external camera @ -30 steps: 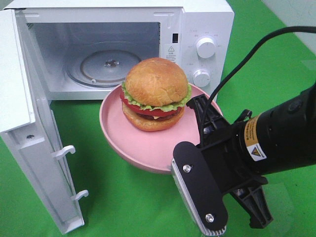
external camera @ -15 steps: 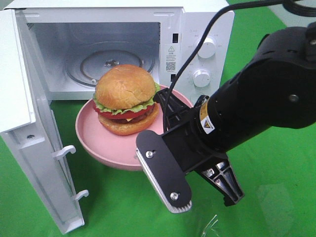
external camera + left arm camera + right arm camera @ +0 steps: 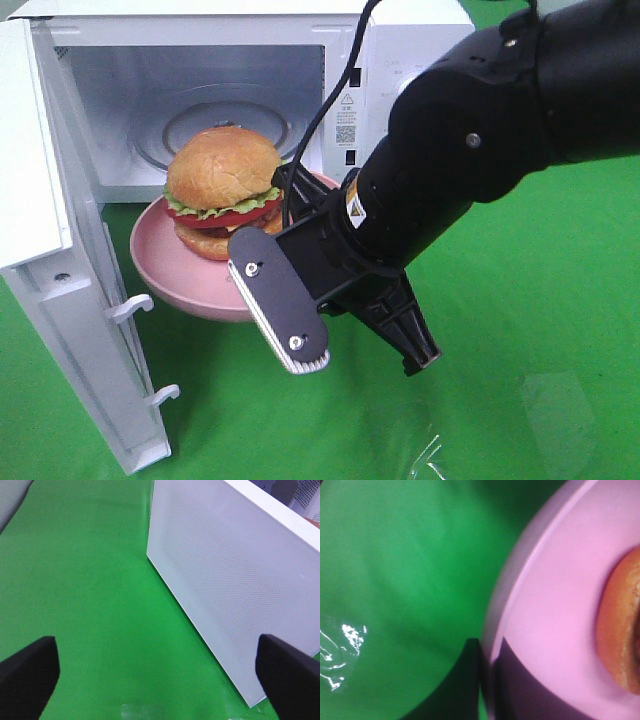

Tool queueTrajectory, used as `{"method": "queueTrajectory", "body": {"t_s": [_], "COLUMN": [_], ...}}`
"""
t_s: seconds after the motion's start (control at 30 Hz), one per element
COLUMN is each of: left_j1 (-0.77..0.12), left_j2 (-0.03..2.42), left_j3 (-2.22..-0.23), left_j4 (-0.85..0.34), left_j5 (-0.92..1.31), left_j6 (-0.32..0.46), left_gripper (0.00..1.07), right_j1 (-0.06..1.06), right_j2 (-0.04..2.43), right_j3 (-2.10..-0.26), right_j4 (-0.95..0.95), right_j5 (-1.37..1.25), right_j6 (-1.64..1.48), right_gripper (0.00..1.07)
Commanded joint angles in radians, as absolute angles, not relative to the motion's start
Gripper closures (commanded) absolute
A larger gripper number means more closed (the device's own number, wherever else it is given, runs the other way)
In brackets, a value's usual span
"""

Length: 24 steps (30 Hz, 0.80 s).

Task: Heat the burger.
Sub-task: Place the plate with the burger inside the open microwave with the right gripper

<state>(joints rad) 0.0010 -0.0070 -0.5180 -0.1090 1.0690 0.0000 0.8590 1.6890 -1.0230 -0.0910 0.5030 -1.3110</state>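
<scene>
Holding the burger (image 3: 222,170) on a pink plate (image 3: 160,265) at the open microwave's (image 3: 400,60) mouth.
High view: the right gripper (image 3: 290,200) pinched the plate's rim, and the burger sat mid-plate. Left wrist: the left gripper (image 3: 160,680) hung with 2 fingers spread wide beside the microwave door (image 3: 225,575). Right wrist: a dark finger clamped the pink rim.

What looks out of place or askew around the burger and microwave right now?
Nothing serious. The burger sits upright on the pink plate, which the right tool grips by its rim before the open microwave. Only a clear, shiny scrap lies on the green cloth nearby.
</scene>
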Motion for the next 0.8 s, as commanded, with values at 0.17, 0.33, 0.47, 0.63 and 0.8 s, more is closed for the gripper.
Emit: {"method": "queueTrajectory", "body": {"t_s": [0.17,0.33,0.47,0.63,0.8], "left_j1": [-0.004,-0.004,-0.004,-0.004,-0.004], "left_j2": [-0.010,-0.010,-0.010,-0.010,-0.010], "left_j3": [-0.517,-0.517,-0.517,-0.517,-0.517], "left_j4": [-0.110,-0.110,-0.110,-0.110,-0.110], "left_j5": [1.067,1.067,1.067,1.067,1.067], "left_j6": [0.000,0.000,0.000,0.000,0.000], "left_gripper": [0.07,0.07,0.07,0.07,0.07], "right_j1": [0.801,0.800,0.800,0.777,0.777], "right_j2": [1.742,1.797,1.831,1.899,1.945], "right_j3": [-1.136,-1.213,-1.258,-1.364,-1.419], "right_j4": [-0.031,-0.030,-0.030,-0.031,-0.034], "right_j5": [0.510,0.514,0.531,0.566,0.567], "right_j6": [-1.383,-1.383,-1.383,-1.375,-1.375], "right_gripper": [1.07,1.07,1.07,1.07,1.07]}}
